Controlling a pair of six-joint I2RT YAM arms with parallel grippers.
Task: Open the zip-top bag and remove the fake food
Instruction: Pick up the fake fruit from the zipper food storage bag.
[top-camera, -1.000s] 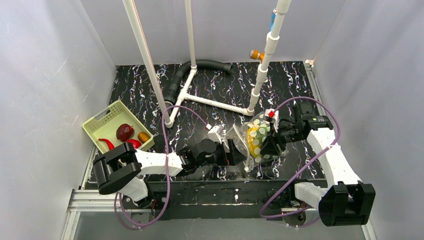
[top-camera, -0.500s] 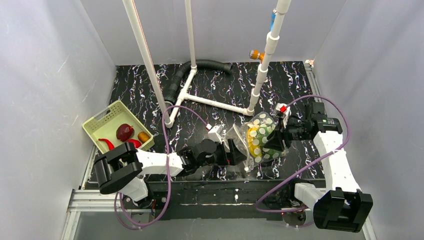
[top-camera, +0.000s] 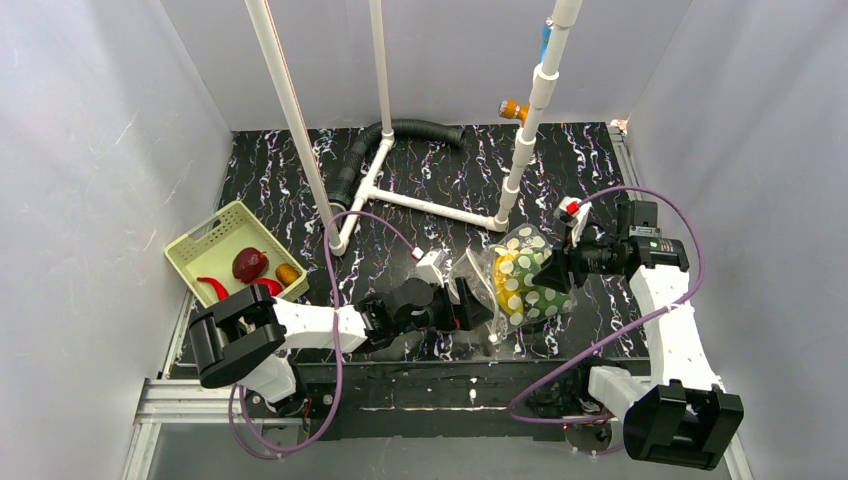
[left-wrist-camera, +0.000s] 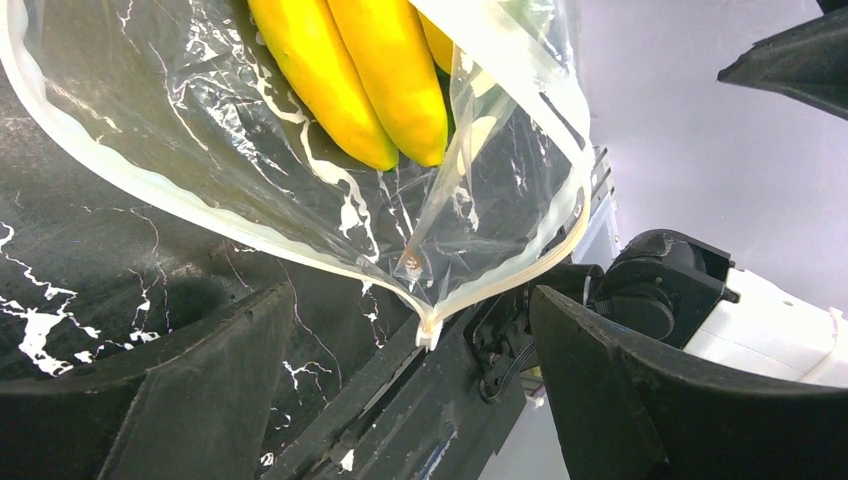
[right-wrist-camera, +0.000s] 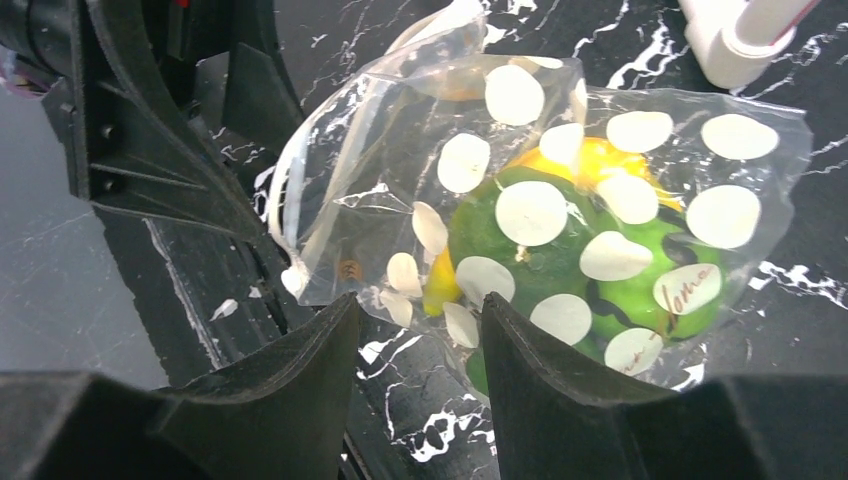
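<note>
Dotted zip-top bag (top-camera: 525, 275), mouth parted, on black marbled table (top-camera: 440, 180) between both grippers.
Inside: yellow banana (left-wrist-camera: 380, 80), green piece (right-wrist-camera: 520, 250). Jaws of left gripper (left-wrist-camera: 410, 330) wide apart at the bag's mouth, holding nothing. Jaws of right gripper (right-wrist-camera: 420, 310) half parted, above the bag, holding nothing.
</note>
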